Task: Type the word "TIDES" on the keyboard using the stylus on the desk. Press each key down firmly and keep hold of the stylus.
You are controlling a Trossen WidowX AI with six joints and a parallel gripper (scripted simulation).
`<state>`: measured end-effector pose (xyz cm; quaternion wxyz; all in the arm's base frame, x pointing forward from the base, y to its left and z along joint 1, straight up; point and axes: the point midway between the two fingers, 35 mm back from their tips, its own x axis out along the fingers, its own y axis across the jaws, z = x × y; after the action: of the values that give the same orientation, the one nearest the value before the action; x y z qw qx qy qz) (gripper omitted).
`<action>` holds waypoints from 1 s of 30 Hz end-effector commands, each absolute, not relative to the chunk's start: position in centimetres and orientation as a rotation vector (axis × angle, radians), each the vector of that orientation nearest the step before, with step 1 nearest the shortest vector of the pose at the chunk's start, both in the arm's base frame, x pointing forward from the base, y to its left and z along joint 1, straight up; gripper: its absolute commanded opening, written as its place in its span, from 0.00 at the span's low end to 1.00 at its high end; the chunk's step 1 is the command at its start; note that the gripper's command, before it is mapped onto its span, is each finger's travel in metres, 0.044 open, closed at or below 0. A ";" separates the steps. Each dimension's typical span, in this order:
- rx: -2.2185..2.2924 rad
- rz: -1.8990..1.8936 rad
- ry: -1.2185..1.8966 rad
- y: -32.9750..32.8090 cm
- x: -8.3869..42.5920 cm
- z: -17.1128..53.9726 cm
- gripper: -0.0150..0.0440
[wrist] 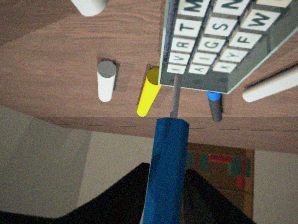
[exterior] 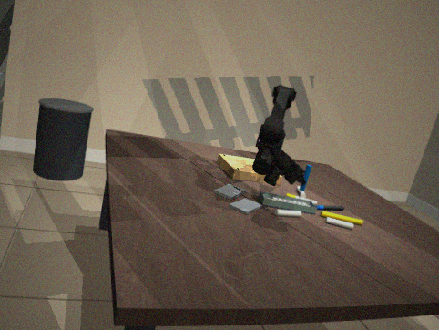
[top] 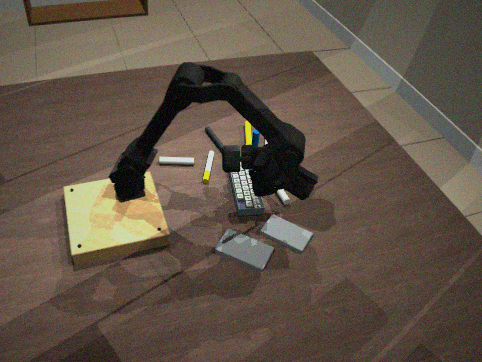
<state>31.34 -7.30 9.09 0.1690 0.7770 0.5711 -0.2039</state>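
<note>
The black parallel-jaw gripper [top: 248,158] [exterior: 304,179] [wrist: 166,174] was clamped on the blue cylindrical stylus [top: 255,138] [exterior: 306,178] [wrist: 168,170], its thin grey tip reaching the near end of the grey-green keyboard [top: 250,211] [exterior: 291,208] [wrist: 220,88]; the lettered rows ran lengthwise away from the tip.

A: Lettering, wrist view?
B: Single dark capitals on pale keys of the keyboard [top: 250,210] [exterior: 288,205] [wrist: 209,83]. Leftmost line, going up from the near end: first key unclear, then V key [wrist: 178,57], R key [wrist: 183,44], T key [wrist: 186,27], M key [wrist: 192,6].
A: Middle line?
B: A key [wrist: 199,69], I key [wrist: 205,57], G key [wrist: 212,44], S key [wrist: 221,26], N key [wrist: 235,5].
A: Right of that?
B: Nearest one blurred. Then Y key [wrist: 233,54], F key [wrist: 244,39], W key [wrist: 258,20]; the next is cut off.
A: Top and exterior views?
B: Key marks too small to read.
</note>
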 end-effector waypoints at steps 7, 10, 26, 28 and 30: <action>2.211 -0.577 1.625 -5.3 31.0 9.3 0.25; 2.213 -0.575 1.629 -4.1 30.7 9.4 0.25; 2.214 -0.573 1.631 -3.5 30.5 7.3 0.34; 2.214 -0.573 1.631 -3.5 30.5 7.3 0.39; 2.214 -0.573 1.631 -3.5 30.5 7.3 0.39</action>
<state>30.48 -3.56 7.32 0.1677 0.7762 0.5734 -0.2017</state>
